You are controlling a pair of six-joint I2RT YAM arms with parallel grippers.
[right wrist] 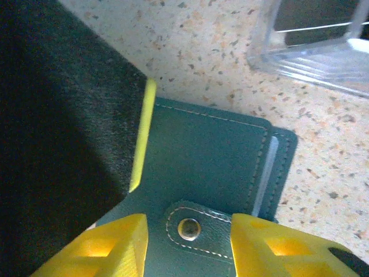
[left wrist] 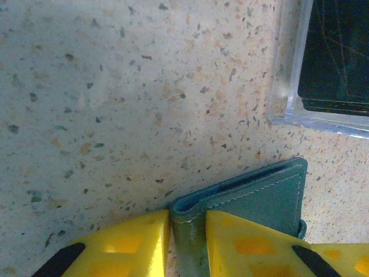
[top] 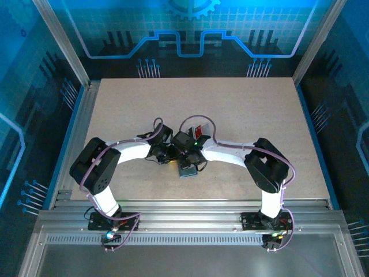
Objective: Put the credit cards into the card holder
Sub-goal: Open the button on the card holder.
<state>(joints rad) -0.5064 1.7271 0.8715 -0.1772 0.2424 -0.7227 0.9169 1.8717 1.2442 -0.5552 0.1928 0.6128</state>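
Pinching the folded spine of the card holder [left wrist: 259, 193] with my left end effector [left wrist: 187, 224]: both yellow fingers are pressed tight against it, one on each side, so that grip is clamped on. My right end effector [right wrist: 189, 231] is released, fingers standing apart and straddling the tab clasp [right wrist: 209, 234] with its metal snap. There's a gap between the tab and one finger, and nothing is squeezed. The holder's stitched face is turned towards my right wrist, and a pale strip shows between the flaps along its far edge. From above, my two arms meet over the holder about midway between the left and right edges of the surface [top: 115, 115], closer to the near edge than the far one. I cannot tell whether the holder rests on the surface. A red card [top: 199, 129] shows just past my wrists, on the far side. A clear plastic box [left wrist: 288, 86] sits near the holder, apart from it.
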